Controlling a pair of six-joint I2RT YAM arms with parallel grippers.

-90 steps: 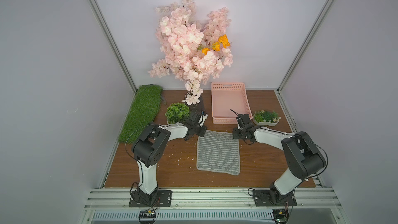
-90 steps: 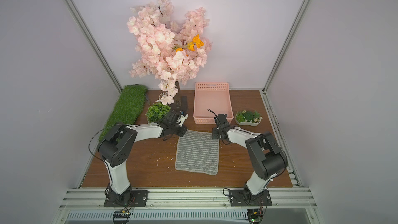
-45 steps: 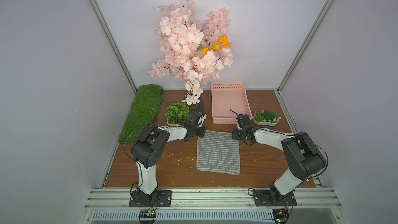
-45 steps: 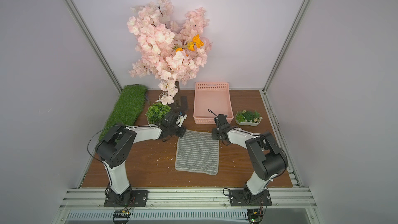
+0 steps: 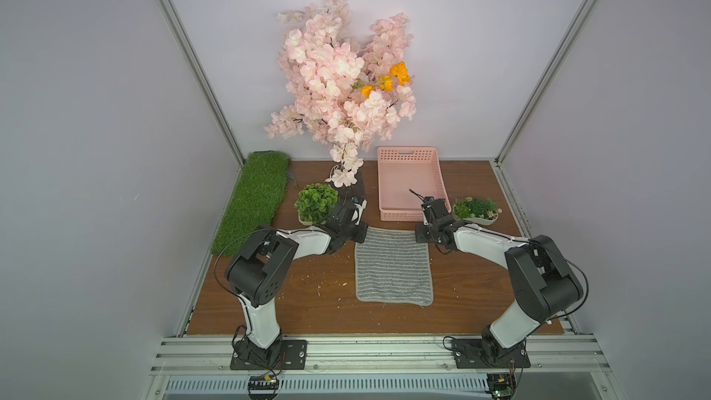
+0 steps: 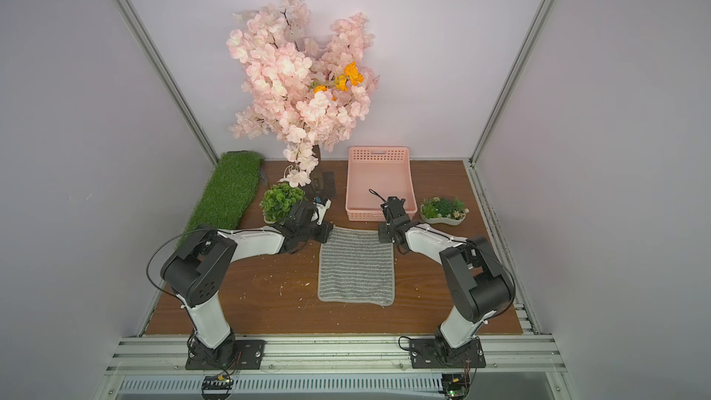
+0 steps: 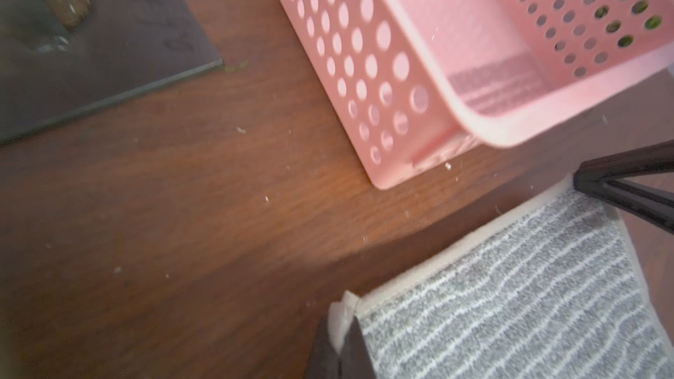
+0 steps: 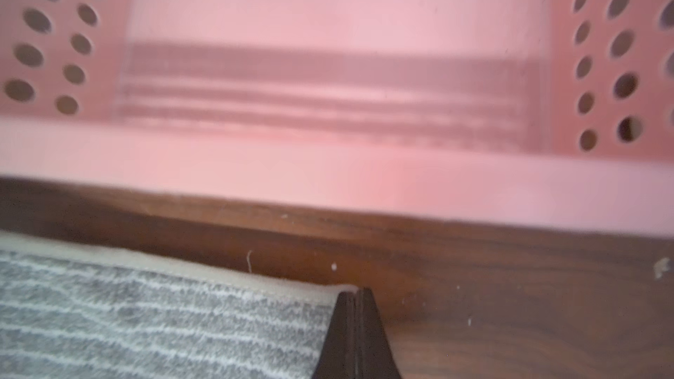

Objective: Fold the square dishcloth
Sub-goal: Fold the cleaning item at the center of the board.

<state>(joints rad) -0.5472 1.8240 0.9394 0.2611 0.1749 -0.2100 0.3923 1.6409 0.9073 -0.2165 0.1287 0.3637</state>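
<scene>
The square dishcloth (image 5: 392, 267) (image 6: 356, 267), grey with thin whitish stripes, is spread out over the wooden table, its far edge held up a little by both grippers. My left gripper (image 5: 363, 233) (image 6: 327, 232) sits low at its far-left corner. In the left wrist view this gripper (image 7: 343, 326) is shut on the pale edging of the dishcloth (image 7: 510, 304). My right gripper (image 5: 419, 236) (image 6: 382, 238) sits at the far-right corner. In the right wrist view it (image 8: 354, 295) is shut, with the corner of the dishcloth (image 8: 146, 322) running in between its tips.
The pink basket (image 5: 409, 217) (image 6: 379, 217) (image 7: 474, 122) (image 8: 328, 169) stands just beyond the cloth's far edge. A green potted plant (image 5: 316, 202) is behind my left wrist, a small plant dish (image 5: 476, 209) behind my right. The blossom tree (image 5: 342, 82) and grass mat (image 5: 257, 198) stand further back.
The right gripper's jaws have closed at the cloth's far-right corner. The left wrist has shifted a little. The cloth has shifted a little back and to the right, its far edge now raised.
</scene>
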